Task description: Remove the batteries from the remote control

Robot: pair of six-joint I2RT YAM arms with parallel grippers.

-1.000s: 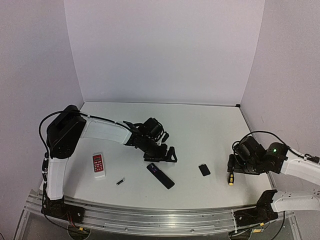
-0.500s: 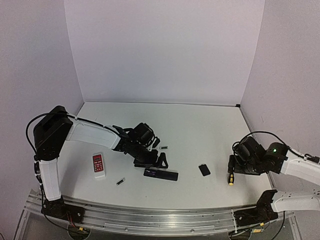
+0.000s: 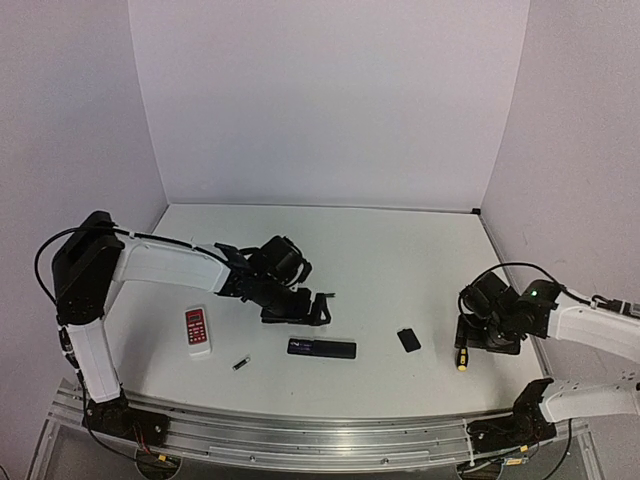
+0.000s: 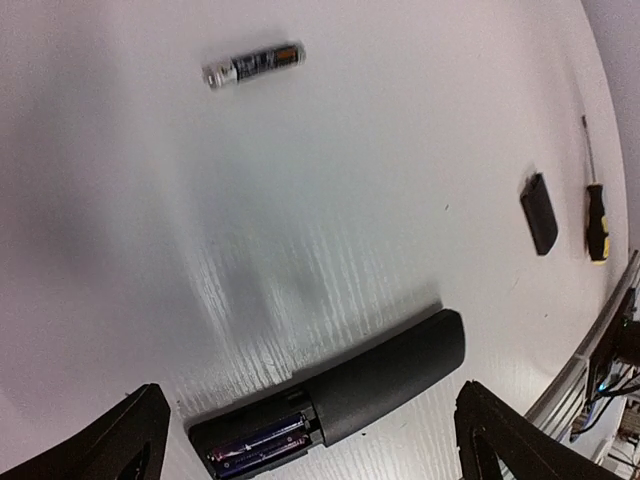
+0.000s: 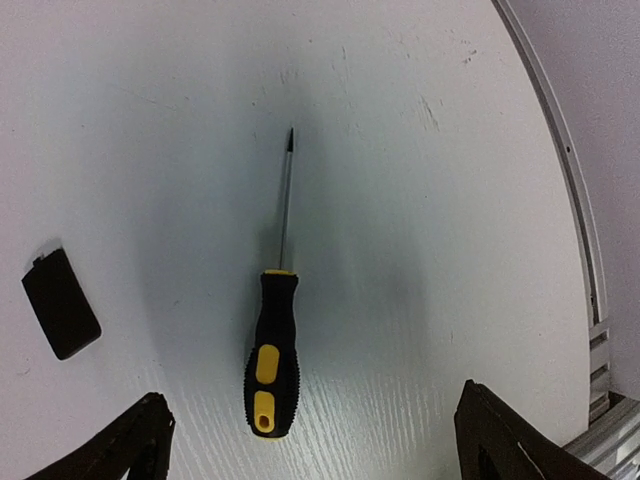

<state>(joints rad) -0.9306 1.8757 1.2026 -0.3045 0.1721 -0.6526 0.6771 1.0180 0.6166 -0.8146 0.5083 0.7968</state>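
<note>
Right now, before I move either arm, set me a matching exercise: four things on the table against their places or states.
1 black remote
2 screwdriver
3 battery cover
4 red remote

a lies between black remote and screwdriver
b farthest left
c compartment open, batteries inside
d farthest right

Pairs: 1-c, 2-d, 3-a, 4-b

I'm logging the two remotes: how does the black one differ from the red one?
The black remote is longer, slimmer, lying crosswise; the red remote is shorter, wider, lying front-to-back. The black remote's back is open, batteries showing; the red remote shows its keypad. Both lie flat on the table.
</note>
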